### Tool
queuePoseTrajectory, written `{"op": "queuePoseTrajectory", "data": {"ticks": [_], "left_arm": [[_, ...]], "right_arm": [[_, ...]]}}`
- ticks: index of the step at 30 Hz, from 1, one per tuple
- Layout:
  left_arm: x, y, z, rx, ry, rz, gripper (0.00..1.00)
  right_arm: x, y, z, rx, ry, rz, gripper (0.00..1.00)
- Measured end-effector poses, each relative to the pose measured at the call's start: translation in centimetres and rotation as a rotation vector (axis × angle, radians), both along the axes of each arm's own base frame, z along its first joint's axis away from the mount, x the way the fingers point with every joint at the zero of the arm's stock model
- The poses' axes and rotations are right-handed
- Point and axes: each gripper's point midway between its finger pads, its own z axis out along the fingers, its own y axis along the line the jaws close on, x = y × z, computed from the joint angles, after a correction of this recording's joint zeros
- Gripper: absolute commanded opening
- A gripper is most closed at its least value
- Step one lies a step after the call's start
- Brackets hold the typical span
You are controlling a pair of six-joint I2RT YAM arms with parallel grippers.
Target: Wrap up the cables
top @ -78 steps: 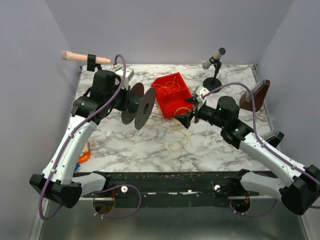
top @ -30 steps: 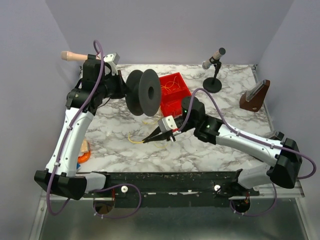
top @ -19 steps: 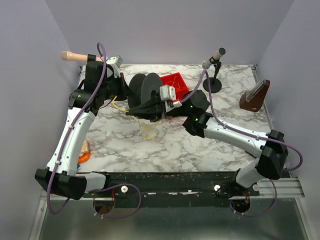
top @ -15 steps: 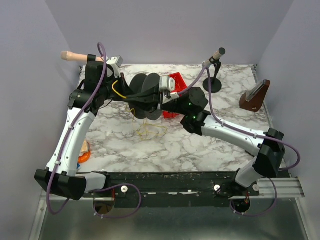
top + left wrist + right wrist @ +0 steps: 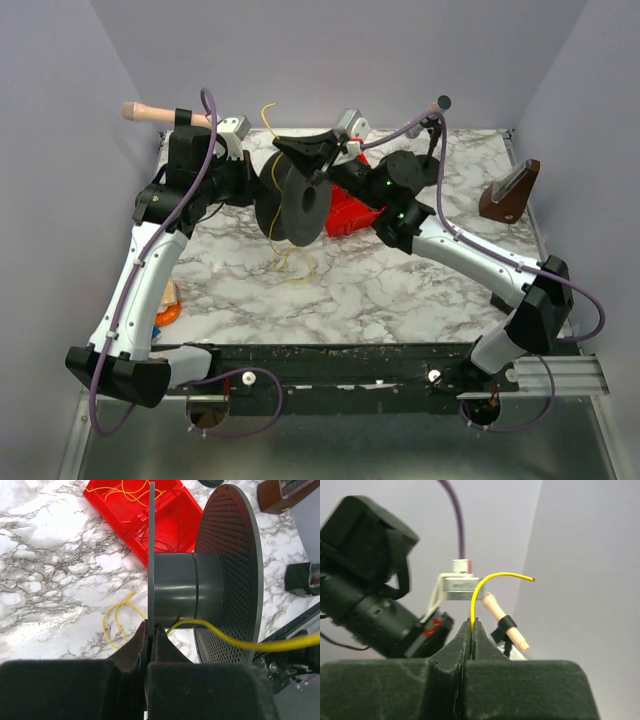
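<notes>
Top view only: caught both arms meeting over the far half of the marble table (image 5: 420,290), black spool (image 5: 297,196) raised on edge between them, red bin (image 5: 352,210) just beside it at 3 o'clock, slack of the yellow cable (image 5: 293,262) lying on the marble at the spool's 6 o'clock. Left wrist only: showed left gripper (image 5: 151,630) clamped, jaws together, on the thin near flange, cable running off the hub toward 4 o'clock, a small loop on the marble at 9 o'clock, more yellow strands in the bin. Right wrist only: showed no table, just right gripper (image 5: 471,627) pinched fully together on the cable, free end arcing up and over toward 2 o'clock against the wall.
</notes>
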Motion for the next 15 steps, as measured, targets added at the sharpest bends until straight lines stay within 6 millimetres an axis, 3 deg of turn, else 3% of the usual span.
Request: {"op": "queuePoseTrajectory", "data": {"ticks": [6,10,15], "left_arm": [[-0.6,0.2,-0.2,0.061,-0.029,-0.051,0.0],[-1.3,0.4,0.7,0.102,-0.066,-0.093,0.0],[-2.7,0.0,2.0,0.116,-0.125,-0.183,0.0]], "right_arm": [[3.4,-2.4,-0.1,-0.01,0.045,-0.068,0.01],[5.0,-3.2,-2.2,-0.068,0.114,-0.082,0.01],[5.0,-4.2,-5.6,-0.135,0.198,-0.064,0.03]]}}
